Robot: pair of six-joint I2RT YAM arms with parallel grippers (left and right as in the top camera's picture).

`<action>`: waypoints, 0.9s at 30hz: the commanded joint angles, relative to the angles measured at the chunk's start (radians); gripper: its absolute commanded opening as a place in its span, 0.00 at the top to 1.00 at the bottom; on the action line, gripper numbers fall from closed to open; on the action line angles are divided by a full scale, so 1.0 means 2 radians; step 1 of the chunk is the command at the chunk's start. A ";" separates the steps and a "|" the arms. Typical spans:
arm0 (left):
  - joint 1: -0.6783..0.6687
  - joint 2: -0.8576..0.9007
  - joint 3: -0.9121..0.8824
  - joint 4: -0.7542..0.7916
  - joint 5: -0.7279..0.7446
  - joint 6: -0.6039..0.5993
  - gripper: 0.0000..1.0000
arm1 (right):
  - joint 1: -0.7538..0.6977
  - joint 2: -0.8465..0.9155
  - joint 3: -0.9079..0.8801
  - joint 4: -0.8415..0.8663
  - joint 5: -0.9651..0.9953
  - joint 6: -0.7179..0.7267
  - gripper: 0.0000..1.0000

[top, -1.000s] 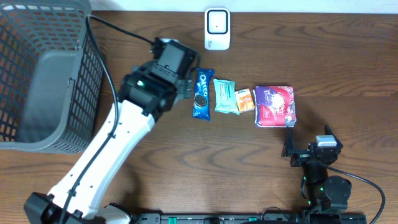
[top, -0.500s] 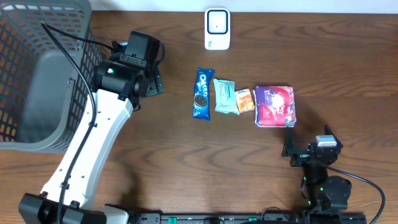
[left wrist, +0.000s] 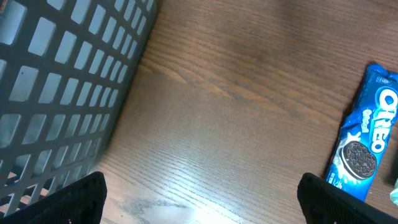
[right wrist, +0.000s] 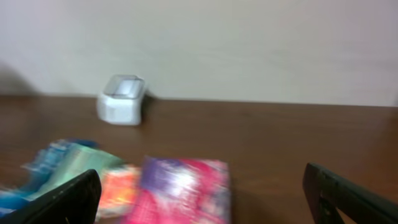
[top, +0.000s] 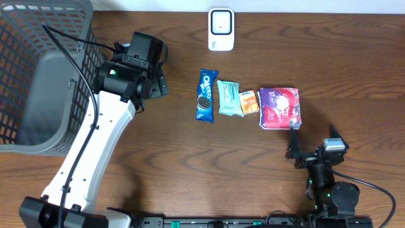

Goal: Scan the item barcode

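- Step in hand, as we judge it: the approach — nothing is picked and nothing is at the white scanner.
- Left end effector: jaws spread, empty, between the basket and the Oreo pack. Right end effector: likewise spread and empty, near the purple packet.
- The Oreo pack lies flat on the surface.
- Next move calls for bringing the right end effector to the purple packet — later, barcode turned to the scanner.
- We read "OREO" on the blue wrapper; other print is too small.
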 commanded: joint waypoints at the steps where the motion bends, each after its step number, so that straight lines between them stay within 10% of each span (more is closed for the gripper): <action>1: 0.001 0.001 0.001 -0.002 -0.002 -0.004 0.02 | 0.004 -0.002 -0.001 0.002 -0.137 0.114 0.01; 14: 0.001 0.001 0.001 -0.002 -0.002 -0.004 0.02 | 0.003 0.001 0.014 0.157 -0.178 0.110 0.01; 27: 0.001 0.001 0.001 -0.002 -0.002 -0.004 0.02 | -0.019 0.324 0.329 -0.194 -0.068 -0.049 0.01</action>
